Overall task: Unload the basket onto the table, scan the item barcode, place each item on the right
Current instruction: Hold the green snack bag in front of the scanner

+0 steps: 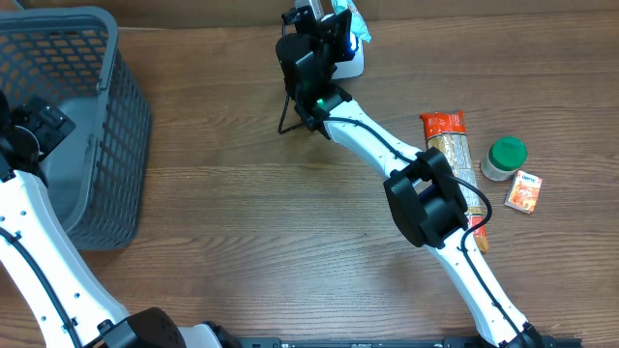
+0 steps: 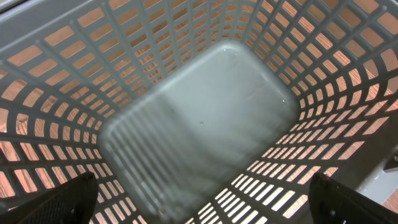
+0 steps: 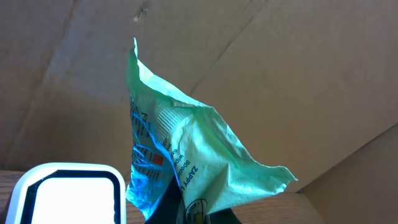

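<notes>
The right tool [image 3: 193, 211] is clamped shut on the lower edge of a crumpled mint-green packet [image 3: 186, 149]. It holds the packet upright just above and beside the white scanner [image 3: 68, 193], at the far side of the counter [image 1: 242, 213]. To scan well, rotate the wrist slowly so the barcode panel squarely faces the lit window, favouring a flatter patch of film. The print is creased; 1 word looks like "ZAPPY", though I can't be sure. The left tool [image 2: 202, 205] hangs wide open and empty over the grey basket [image 2: 323, 93].
</notes>
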You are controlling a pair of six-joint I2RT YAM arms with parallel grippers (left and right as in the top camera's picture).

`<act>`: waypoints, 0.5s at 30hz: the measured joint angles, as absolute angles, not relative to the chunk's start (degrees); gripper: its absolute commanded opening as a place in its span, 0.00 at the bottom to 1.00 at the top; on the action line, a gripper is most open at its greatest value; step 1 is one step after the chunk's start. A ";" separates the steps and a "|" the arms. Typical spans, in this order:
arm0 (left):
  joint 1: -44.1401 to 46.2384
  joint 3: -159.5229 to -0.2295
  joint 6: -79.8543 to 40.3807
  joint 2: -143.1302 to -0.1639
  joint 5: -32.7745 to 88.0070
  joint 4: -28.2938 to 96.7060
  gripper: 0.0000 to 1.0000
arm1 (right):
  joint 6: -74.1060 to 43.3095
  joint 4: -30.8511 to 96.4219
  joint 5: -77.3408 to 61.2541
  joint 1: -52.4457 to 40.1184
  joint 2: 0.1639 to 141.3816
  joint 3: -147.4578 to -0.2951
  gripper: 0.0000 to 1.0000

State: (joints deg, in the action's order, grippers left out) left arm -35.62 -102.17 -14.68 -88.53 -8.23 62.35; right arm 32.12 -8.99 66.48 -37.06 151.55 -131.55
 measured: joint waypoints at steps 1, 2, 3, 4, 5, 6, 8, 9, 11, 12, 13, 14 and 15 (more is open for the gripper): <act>-35.62 -102.17 -14.68 -88.53 -8.23 62.35 1.00 | 32.10 -9.04 66.48 -37.06 151.55 -131.55 0.04; -35.62 -102.17 -14.68 -88.53 -8.23 62.35 1.00 | 32.12 -9.02 66.48 -37.06 151.59 -131.55 0.04; -35.62 -102.17 -14.68 -88.53 -8.23 62.35 1.00 | 32.12 -8.99 66.48 -37.06 151.70 -131.55 0.04; -35.62 -102.17 -14.68 -88.53 -8.23 62.35 1.00 | 32.16 -8.97 66.48 -37.06 151.87 -131.55 0.04; -35.62 -102.17 -14.68 -88.53 -8.23 62.35 1.00 | 32.14 -8.99 66.48 -37.06 152.14 -131.55 0.04; -35.62 -102.17 -14.68 -88.53 -8.23 62.35 1.00 | 32.12 -9.02 66.48 -37.06 152.42 -131.55 0.04; -35.62 -102.17 -14.68 -88.53 -8.21 62.35 1.00 | 32.14 -9.23 66.48 -37.06 153.38 -131.55 0.04; -35.62 -102.17 -14.68 -88.53 -8.23 62.35 1.00 | 32.12 -9.41 66.48 -37.06 153.95 -131.55 0.04; -35.62 -102.17 -14.68 -88.53 -8.23 62.35 1.00 | 32.14 -9.50 66.46 -37.06 154.91 -131.55 0.04; -35.62 -102.17 -14.68 -88.53 -8.23 62.35 1.00 | 32.18 -9.85 66.41 -37.06 155.26 -131.55 0.04; -35.62 -102.17 -14.68 -88.53 -8.23 62.35 1.00 | 32.16 -10.90 66.46 -37.06 155.63 -131.55 0.04; -35.62 -102.17 -14.68 -88.53 -8.23 62.35 1.00 | 32.14 -12.23 66.48 -37.06 155.87 -131.55 0.04; -35.62 -102.17 -14.68 -88.53 -8.23 62.35 1.00 | 32.42 -13.50 66.43 -37.06 155.92 -131.55 0.04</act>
